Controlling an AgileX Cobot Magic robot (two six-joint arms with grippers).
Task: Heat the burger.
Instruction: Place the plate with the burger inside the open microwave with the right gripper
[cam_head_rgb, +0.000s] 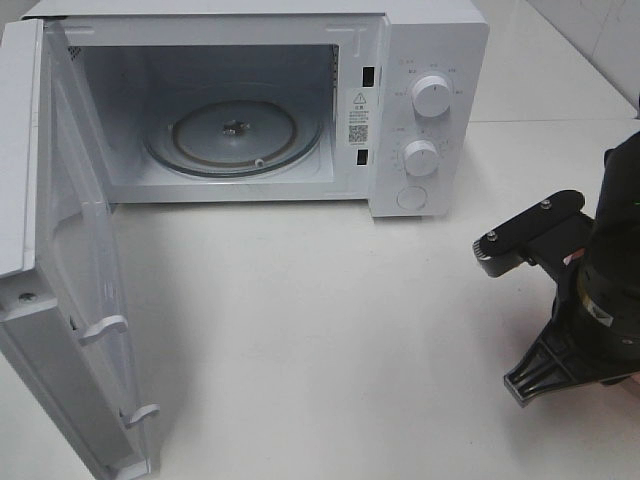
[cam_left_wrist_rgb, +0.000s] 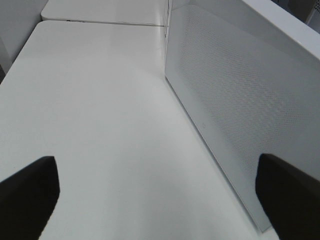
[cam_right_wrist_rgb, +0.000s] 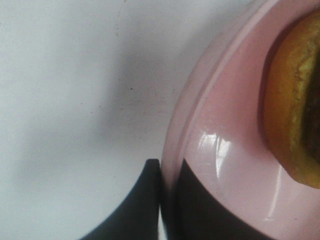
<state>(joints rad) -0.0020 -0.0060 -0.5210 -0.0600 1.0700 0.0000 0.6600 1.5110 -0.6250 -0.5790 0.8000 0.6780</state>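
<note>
Burger (cam_right_wrist_rgb: 296, 100) sits on a pink plate (cam_right_wrist_rgb: 225, 165); only the right wrist view shows it, with the bun edge and dark patty cut off by the frame. Right gripper (cam_right_wrist_rgb: 167, 205) is pinched onto the plate rim, one dark finger (cam_right_wrist_rgb: 135, 215) outside the rim and the other over the plate's inner face. Jaws are narrow, holding the plate.

In the high view the right arm (cam_head_rgb: 600, 290) hangs low over the white table (cam_head_rgb: 320, 330) at the right edge, in front of and to the right of the microwave (cam_head_rgb: 430, 40). Burger and plate are hidden under the arm in that view.

Microwave door (cam_head_rgb: 70, 250) is swung wide open to the left, with the glass turntable (cam_head_rgb: 235, 135) visible inside. Two knobs (cam_head_rgb: 431, 95) and a round button (cam_head_rgb: 412, 197) are on the panel. Only plain tabletop lies between the arm and the oven opening.

Left gripper (cam_left_wrist_rgb: 157, 200) has its fingers (cam_left_wrist_rgb: 25, 197) spread wide, gripping nothing, over the table just beside the perforated face of the open door.
</note>
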